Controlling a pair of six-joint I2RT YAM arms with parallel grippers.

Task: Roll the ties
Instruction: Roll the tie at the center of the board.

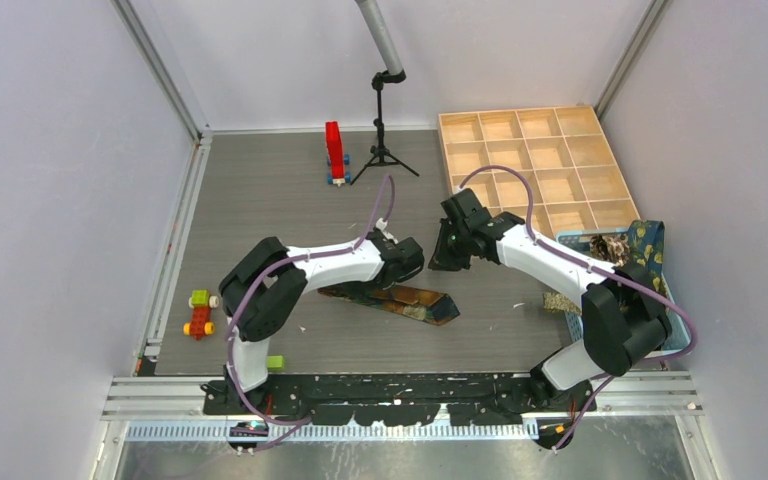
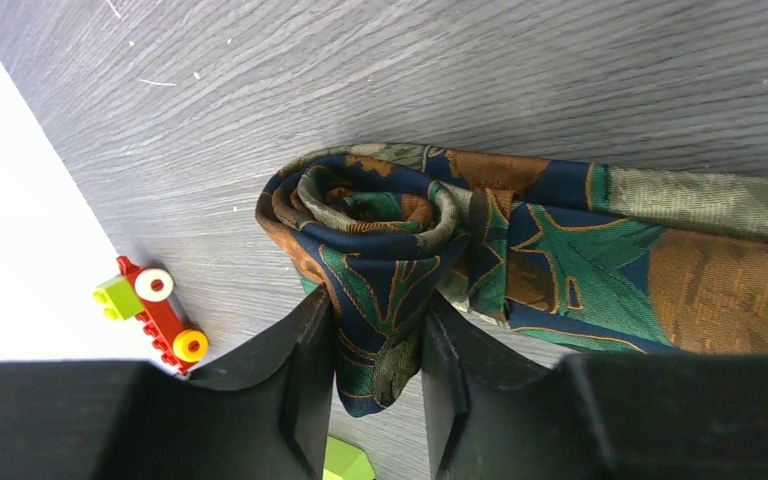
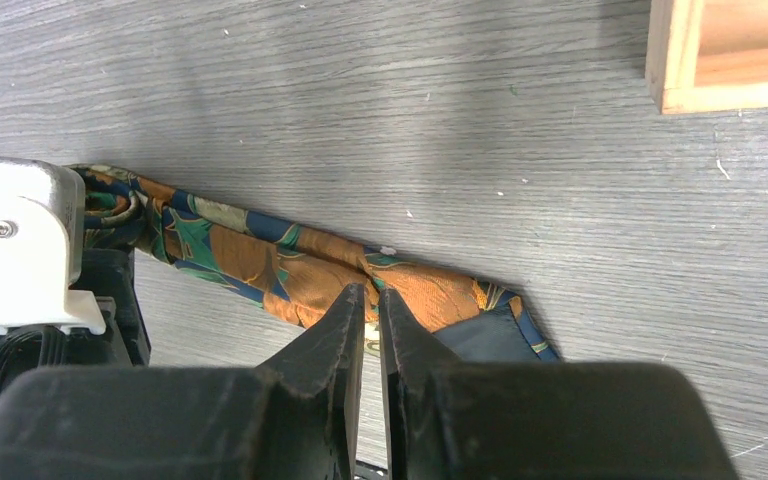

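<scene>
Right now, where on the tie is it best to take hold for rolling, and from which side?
Grip the tie's rolled end, pinched across the coil from above, as the left gripper does. The coil stands proud of the table, while the rest lies flat.

Tie [image 2: 560, 250]: navy ground with busy leaf pattern in teal green, burnt orange-brown and sage grey, thin orange outlines. Same print on coiled end just ahead of left gripper [image 2: 375, 370].
Tie underside at pointed tip beside right gripper [image 3: 372, 330]: plain dark navy.
Both grippers: matte black.
Table [image 2: 460, 70]: grey woodgrain.
Toy car [image 2: 155, 305], left of left gripper: red body, one yellow wheel, one white wheel, lime-green block on end.
Tray [image 3: 730, 60], ahead-right of right gripper: pale natural wood.
</scene>
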